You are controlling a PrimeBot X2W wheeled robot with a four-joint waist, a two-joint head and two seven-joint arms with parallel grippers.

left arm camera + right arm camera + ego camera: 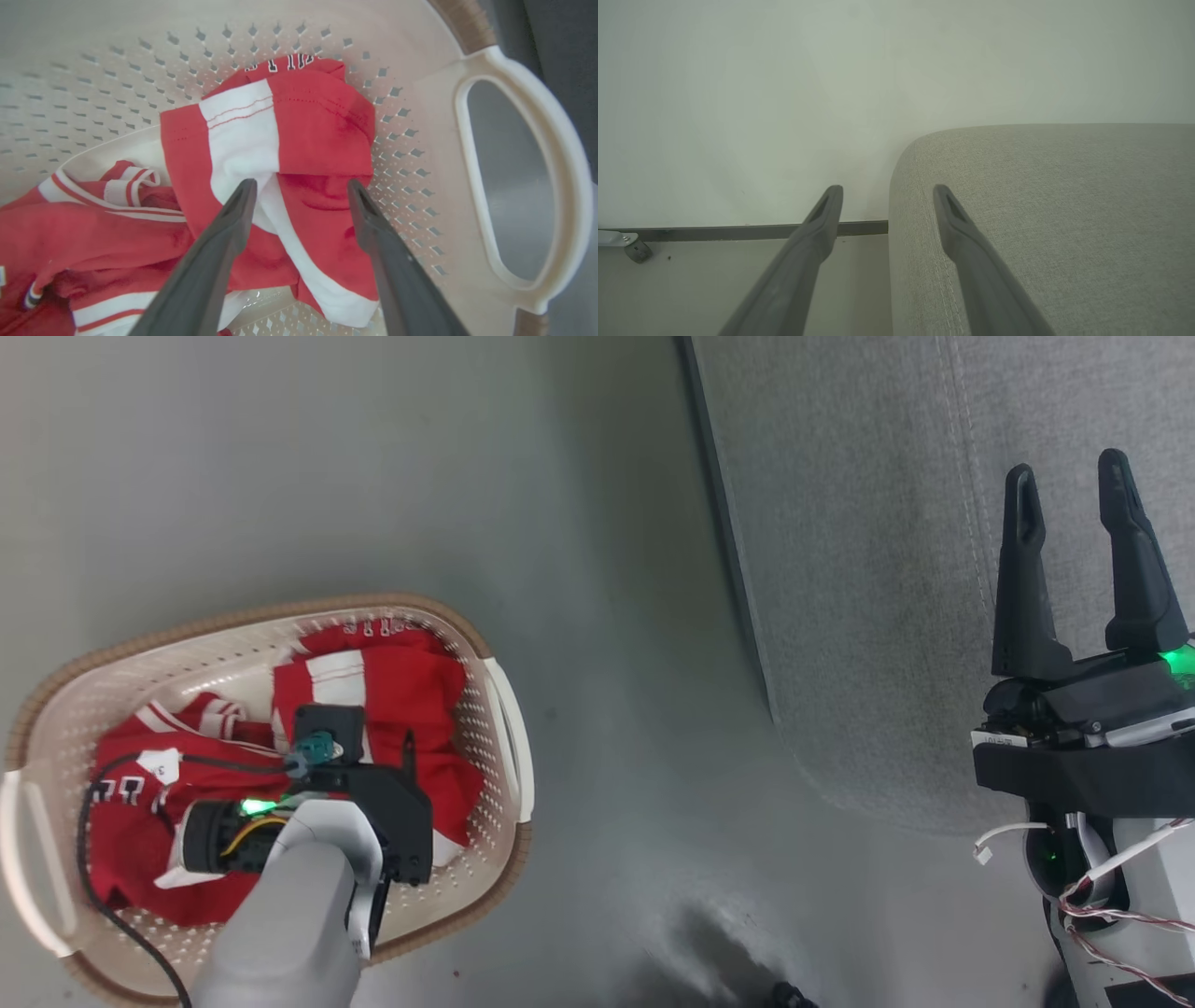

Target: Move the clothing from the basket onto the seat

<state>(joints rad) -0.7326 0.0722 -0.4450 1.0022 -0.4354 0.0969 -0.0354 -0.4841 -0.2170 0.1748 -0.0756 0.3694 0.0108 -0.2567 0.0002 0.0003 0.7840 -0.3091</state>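
Note:
The basket (280, 611) stands on the floor at the lower left, with red and white clothing (411, 691) heaped inside it. My left arm reaches down into the basket. In the left wrist view my left gripper (301, 184) is open, its two fingertips straddling a fold of the red and white clothing (317, 126) close to the basket's perforated wall (117, 70). Nothing is clamped between them. My right gripper (1069, 471) is open and empty, held over the grey seat (859, 569). The right wrist view has my right gripper (887, 189) at the seat's (1041, 210) rounded corner.
Bare grey floor (607, 663) separates the basket from the seat's edge. The basket's white handle (560, 163) lies to the right of my left fingers. A pale wall with a dark skirting (738, 231) and a small metal foot (630, 245) stand beyond the seat.

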